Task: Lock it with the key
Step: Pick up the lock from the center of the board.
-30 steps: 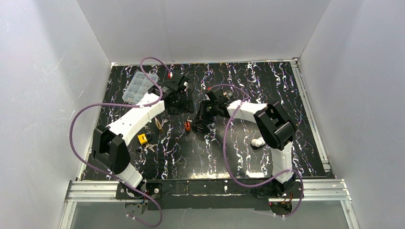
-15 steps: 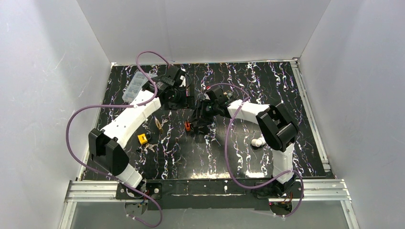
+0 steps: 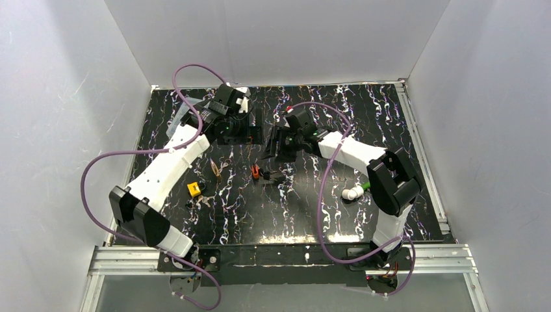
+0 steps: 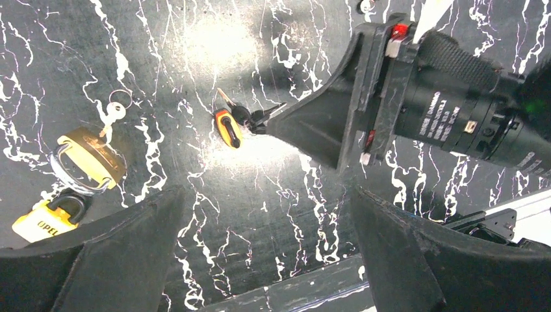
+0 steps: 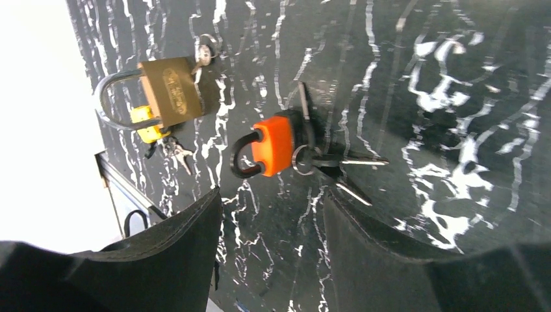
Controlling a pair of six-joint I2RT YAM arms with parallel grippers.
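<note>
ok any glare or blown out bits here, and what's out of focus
Left wrist: glare patch on the table above the orange padlock. Right wrist: left edge blown out white; the right claw's fingers dark and soft, the brass padlock sharp. Top external: evenly lit, no glare.

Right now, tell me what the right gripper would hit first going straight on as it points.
Probably the orange padlock and its keys, lying on the table in line with the open jaws. Depth is unclear; it might touch bare table just short of them.
</note>
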